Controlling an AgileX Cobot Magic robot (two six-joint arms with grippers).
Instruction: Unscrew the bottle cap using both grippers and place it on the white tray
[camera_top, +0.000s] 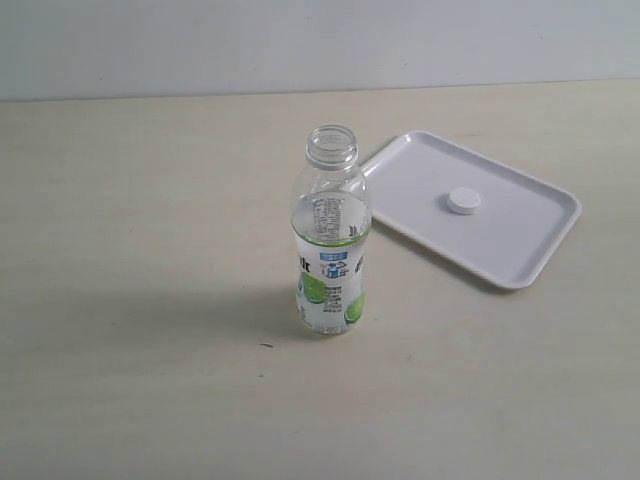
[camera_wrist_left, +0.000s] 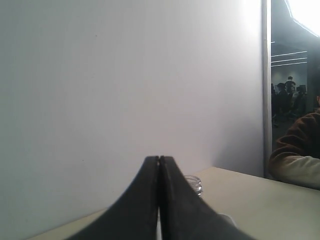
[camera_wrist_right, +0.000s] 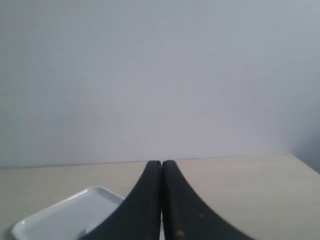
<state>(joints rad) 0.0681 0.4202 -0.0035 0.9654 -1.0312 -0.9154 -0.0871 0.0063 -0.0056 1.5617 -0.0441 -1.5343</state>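
Observation:
The clear bottle (camera_top: 331, 232) with its white, blue and green label stands upright at the table's middle, its neck uncovered. The small white bottle cap (camera_top: 463, 201) lies on the white tray (camera_top: 520, 250), to the right of the bottle. Neither gripper shows in the exterior view. In the left wrist view my left gripper (camera_wrist_left: 159, 159) is shut with nothing in it, and the bottle's neck (camera_wrist_left: 194, 185) peeks out behind one finger. My right gripper (camera_wrist_right: 161, 163) is shut and holds nothing; a corner of the white tray (camera_wrist_right: 65, 212) shows below it.
A pale wall backs the beige table (camera_top: 140, 300). In the left wrist view, a white panel edge (camera_wrist_left: 266, 90) and a seated person's arm (camera_wrist_left: 297, 160) stand beyond the table.

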